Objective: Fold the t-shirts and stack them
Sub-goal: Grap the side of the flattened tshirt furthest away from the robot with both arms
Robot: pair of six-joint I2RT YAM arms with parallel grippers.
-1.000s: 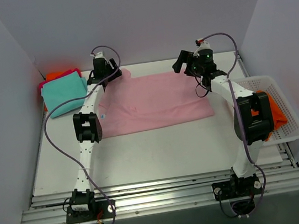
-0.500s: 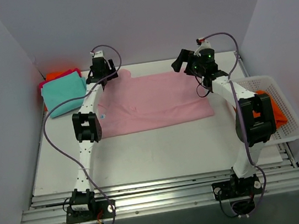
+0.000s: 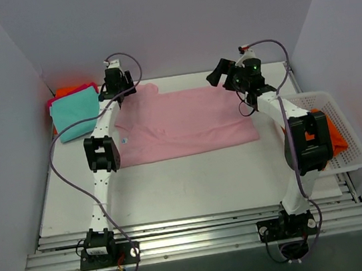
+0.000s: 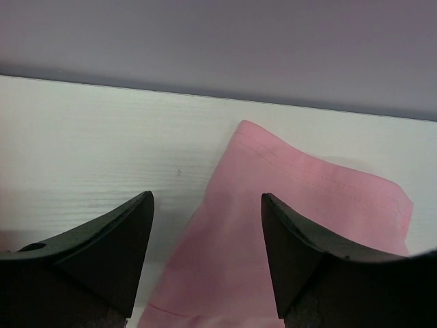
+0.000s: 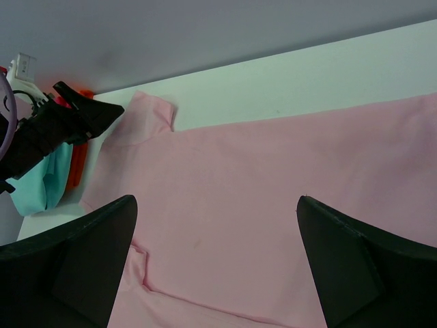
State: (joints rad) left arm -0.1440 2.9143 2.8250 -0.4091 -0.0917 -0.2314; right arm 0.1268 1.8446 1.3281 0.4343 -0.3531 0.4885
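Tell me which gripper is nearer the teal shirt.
Left. The left gripper hovers just right of the teal shirt, over a sleeve of the pink shirt; the right gripper is over that shirt's opposite end.

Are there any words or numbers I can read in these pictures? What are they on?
No words, numbers or signs can be read in any view.
Small blue tag on the pink t-shirt: too small to read.
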